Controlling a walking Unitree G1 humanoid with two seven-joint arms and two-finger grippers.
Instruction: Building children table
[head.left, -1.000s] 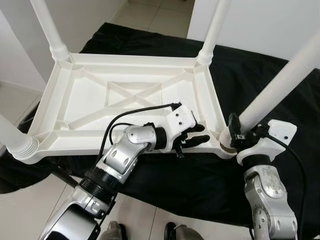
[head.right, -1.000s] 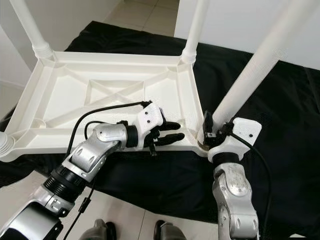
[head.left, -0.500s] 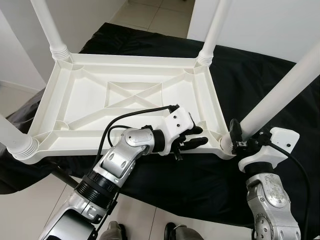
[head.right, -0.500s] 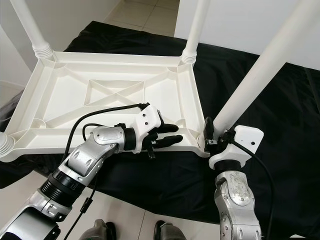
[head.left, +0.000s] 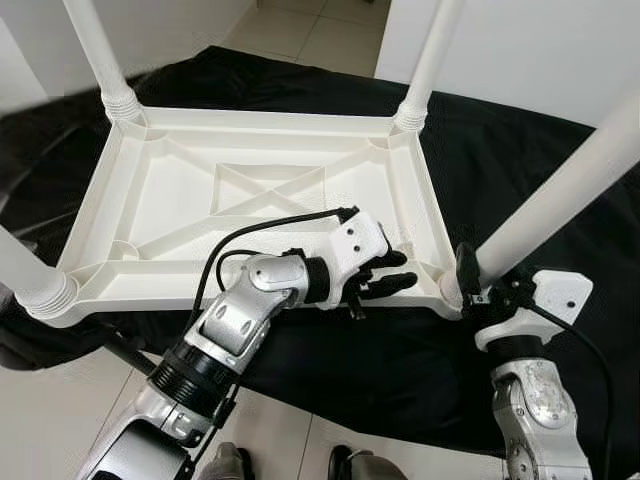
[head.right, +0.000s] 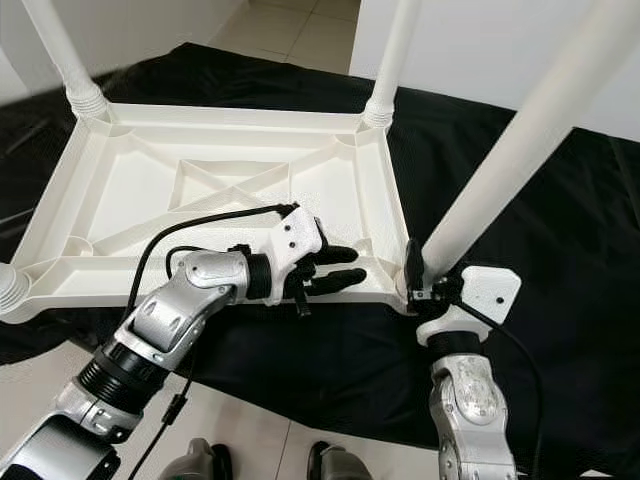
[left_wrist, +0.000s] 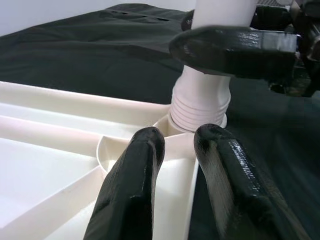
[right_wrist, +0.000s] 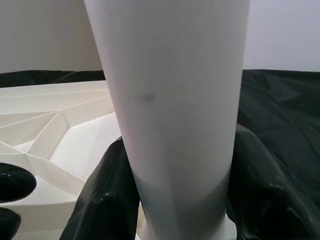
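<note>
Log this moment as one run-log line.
stage: leg fitting | right gripper: shut on near-right leg at its base | left gripper: resting on upturned tabletop rim beside that corner | black cloth under table

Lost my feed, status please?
Right gripper clamped on near-right table leg at its socket. Left gripper bracing tabletop rim. No obstruction seen.

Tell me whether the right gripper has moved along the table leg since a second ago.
Not noticeably. The right gripper grips the table leg just above the corner socket of the upturned tabletop, as before; its wrist housing looks slightly turned.
</note>
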